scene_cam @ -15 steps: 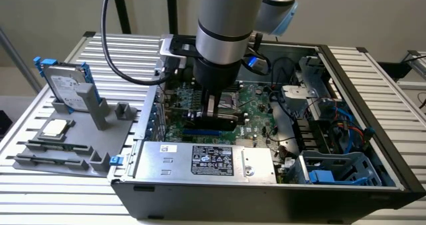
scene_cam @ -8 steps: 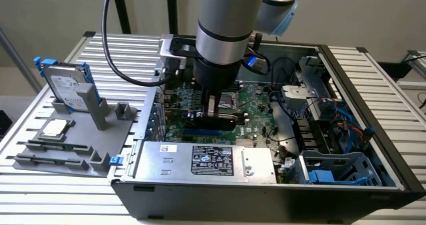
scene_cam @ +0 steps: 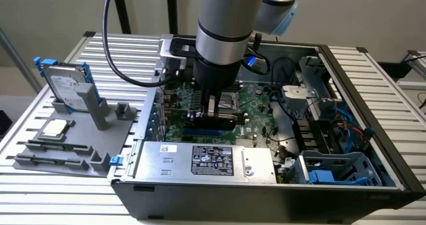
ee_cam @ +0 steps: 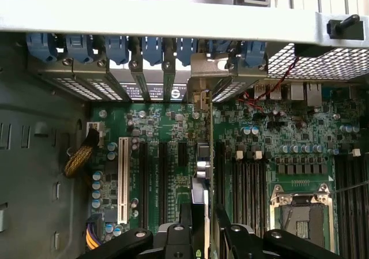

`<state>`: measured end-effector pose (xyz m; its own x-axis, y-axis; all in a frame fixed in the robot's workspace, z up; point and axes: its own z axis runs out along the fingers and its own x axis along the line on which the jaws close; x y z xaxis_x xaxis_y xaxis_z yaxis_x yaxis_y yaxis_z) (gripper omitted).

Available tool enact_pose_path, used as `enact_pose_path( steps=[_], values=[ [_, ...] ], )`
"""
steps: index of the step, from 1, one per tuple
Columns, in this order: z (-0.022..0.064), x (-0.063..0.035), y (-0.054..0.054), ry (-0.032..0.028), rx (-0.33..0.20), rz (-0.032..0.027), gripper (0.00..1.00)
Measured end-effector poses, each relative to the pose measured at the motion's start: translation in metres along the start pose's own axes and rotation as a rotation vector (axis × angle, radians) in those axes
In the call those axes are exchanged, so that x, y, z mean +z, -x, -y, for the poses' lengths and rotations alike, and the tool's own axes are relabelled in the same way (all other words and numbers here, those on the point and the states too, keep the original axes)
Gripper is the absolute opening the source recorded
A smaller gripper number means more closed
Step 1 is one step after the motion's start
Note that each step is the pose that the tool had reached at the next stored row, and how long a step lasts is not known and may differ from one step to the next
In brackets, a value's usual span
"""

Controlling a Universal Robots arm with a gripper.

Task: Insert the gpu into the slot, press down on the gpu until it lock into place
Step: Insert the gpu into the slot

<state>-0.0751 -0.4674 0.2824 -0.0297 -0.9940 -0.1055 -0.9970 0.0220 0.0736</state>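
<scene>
Over on the exterior view's left, a hard drive [scene_cam: 63,83] stands in a gray tray [scene_cam: 40,152], well out of the way. In the middle, the gripper [scene_cam: 214,112] is low inside the computer case [scene_cam: 266,205]. Its fingers [ee_cam: 185,216] are spread, one on each side of the gpu [ee_cam: 199,172]. The thin black card stands on its edge right at the blue slot [scene_cam: 203,133]. I cannot tell if it is all the way in. If it sits crooked, a push could tip it or bend the green board. On the right, loose cables [scene_cam: 349,122] might catch the arm.

Exterior view: high, angled down on the computer case [scene_cam: 266,200]. Wrist view: close, straight down; both share the motherboard [ee_cam: 173,120].
</scene>
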Motion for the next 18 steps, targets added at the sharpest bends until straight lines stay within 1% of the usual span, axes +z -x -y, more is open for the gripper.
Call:
enact_pose_path(
  steps=[18],
  values=[
    [0.0001, 0.0013, 0.0006, 0.0000, 0.000, 0.0001, 0.26]
  ],
)
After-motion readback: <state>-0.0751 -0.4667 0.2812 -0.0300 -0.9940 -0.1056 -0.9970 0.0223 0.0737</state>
